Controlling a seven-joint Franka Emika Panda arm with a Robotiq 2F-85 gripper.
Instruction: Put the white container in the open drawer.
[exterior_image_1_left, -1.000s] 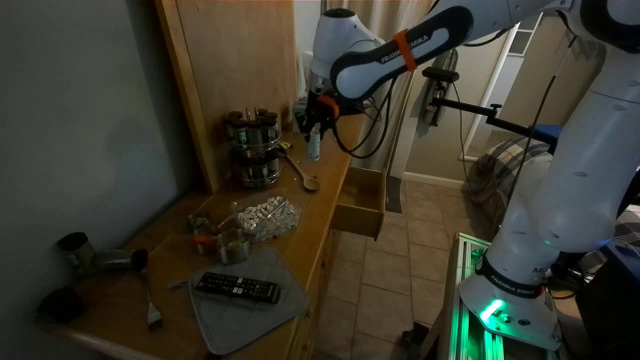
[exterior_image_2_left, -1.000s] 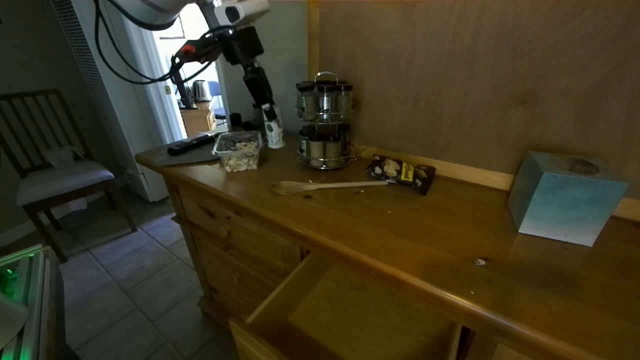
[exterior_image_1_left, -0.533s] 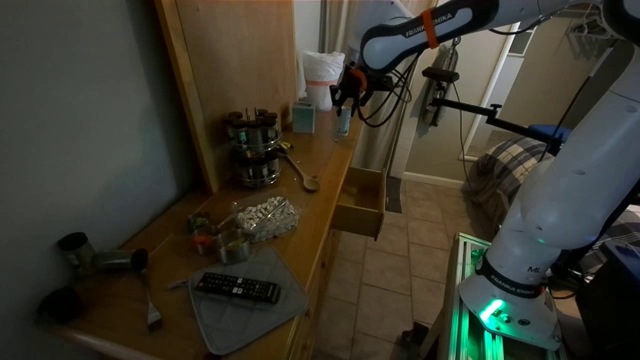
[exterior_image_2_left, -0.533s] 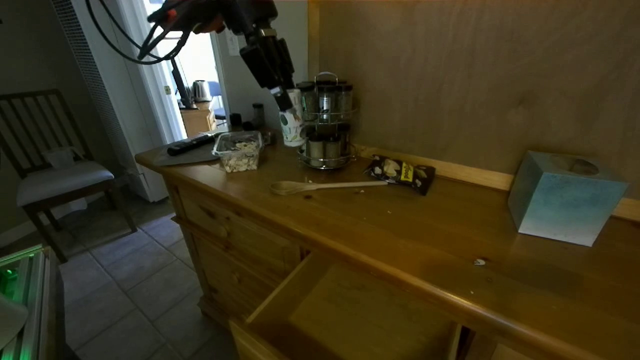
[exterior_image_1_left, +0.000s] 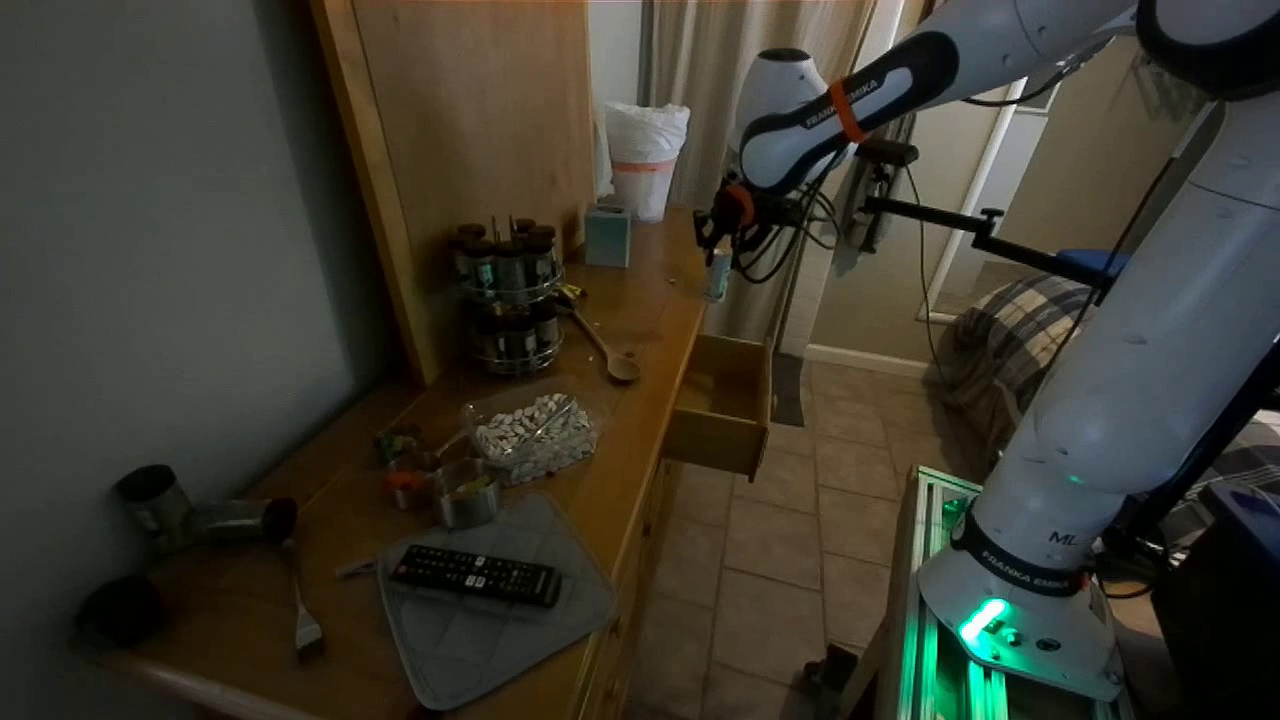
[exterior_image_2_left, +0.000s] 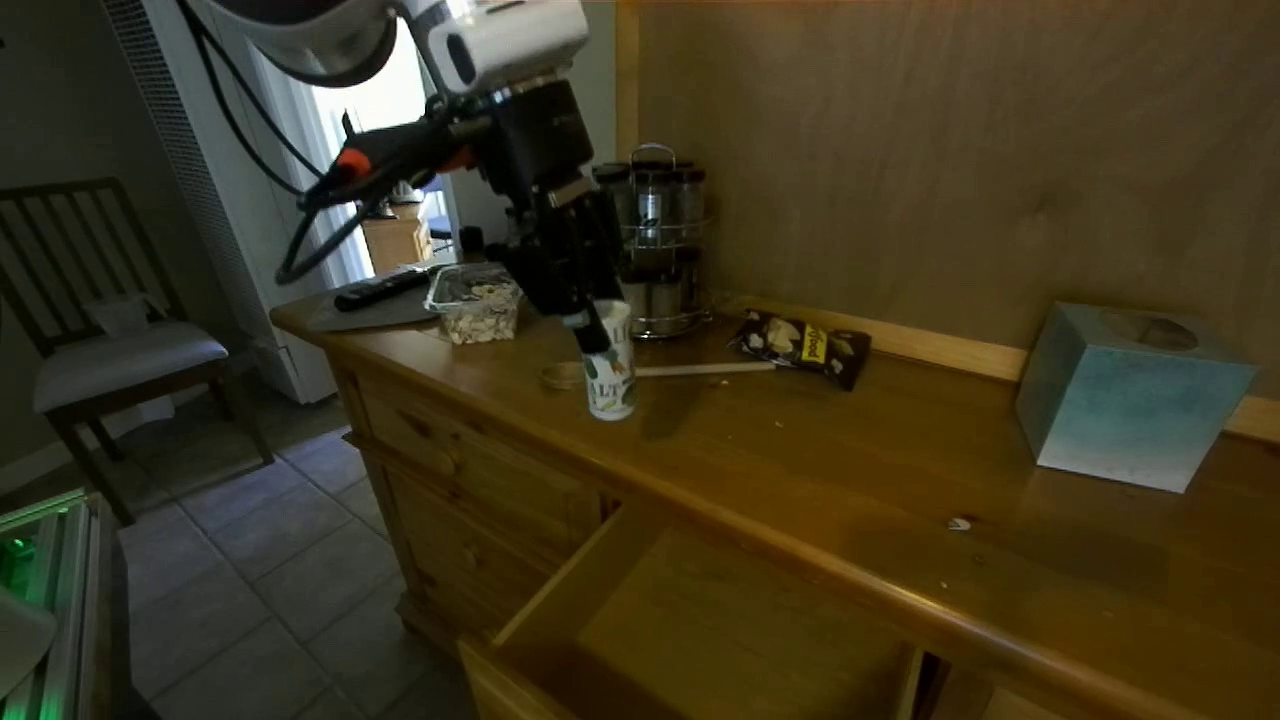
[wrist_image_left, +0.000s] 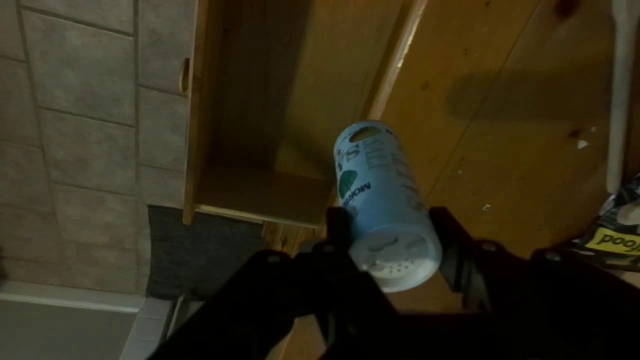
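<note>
1. The white container (exterior_image_2_left: 612, 388) hangs almost upright off the worktop (exterior_image_2_left: 870, 470), near its front edge and outside the drawer (exterior_image_2_left: 720, 620); whether it is over the wood or just past the edge is hard to tell.
2. The claw (wrist_image_left: 391, 227) is clamped on it, a finger (wrist_image_left: 340, 226) on each side by the white, perforated end; the claw's body melts into darkness along the bottom of the wrist view.
3. The drawer stands pulled out, shaded inside; the lower border of an exterior view cuts off its front, and the wrist view crops it at the top.
4. On the container, "MOR" reads in the wrist view, the letters after it unclear; "LT" reads in an exterior view.
5. The container hides the middle of the wooden spoon (exterior_image_2_left: 700, 369) in an exterior view.
6. On the dark packet (exterior_image_2_left: 805, 347), a yellow patch seems to read "food", upside down and cropped in the wrist view.
7. The jar rack (exterior_image_2_left: 655, 215) is partly behind the claw, its labels too dark to read.
8. Key marks on the remote (exterior_image_1_left: 475, 575), lying on a grey mat (exterior_image_1_left: 480, 650), are too small to read.
9. The arm (exterior_image_1_left: 1130, 360) bears "FRANKA EMIKA", an orange band (exterior_image_1_left: 847, 110) crossing the forearm lettering; its base (exterior_image_1_left: 1030, 620) repeats the name, with "ML" above.
</note>
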